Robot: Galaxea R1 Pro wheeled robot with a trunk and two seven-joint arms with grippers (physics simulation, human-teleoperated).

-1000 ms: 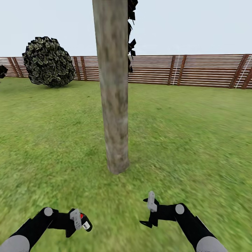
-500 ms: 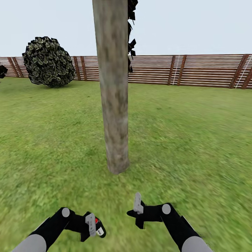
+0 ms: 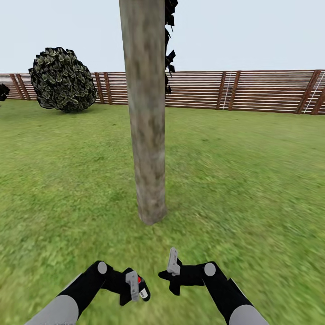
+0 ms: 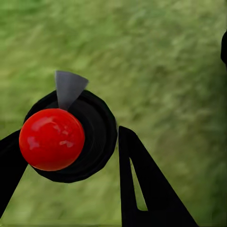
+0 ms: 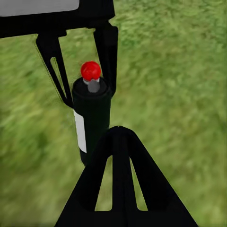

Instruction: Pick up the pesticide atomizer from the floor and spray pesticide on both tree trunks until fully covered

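Left gripper [image 3: 135,289] clamped on pesticide atomizer [image 3: 142,289], held low over lawn [image 3: 253,171]. Right gripper [image 3: 170,275] alongside, fingers parted, empty. Tree trunk [image 3: 146,135] directly ahead. Advice: raise nozzle toward bark, sweep full height.

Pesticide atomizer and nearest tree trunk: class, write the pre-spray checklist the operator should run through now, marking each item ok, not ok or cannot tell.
1. Atomizer held between the left gripper fingers: ok.
2. Red spray cap uncovered: ok.
3. Tree trunk straight ahead, nothing between it and the arms: ok.
4. Nozzle aimed at the trunk: cannot tell; the left wrist view has grass behind the cap.
5. Right gripper free, close beside the atomizer: ok.
6. Trunk already covered with pesticide: cannot tell; the bark looks plain mottled grey-brown.
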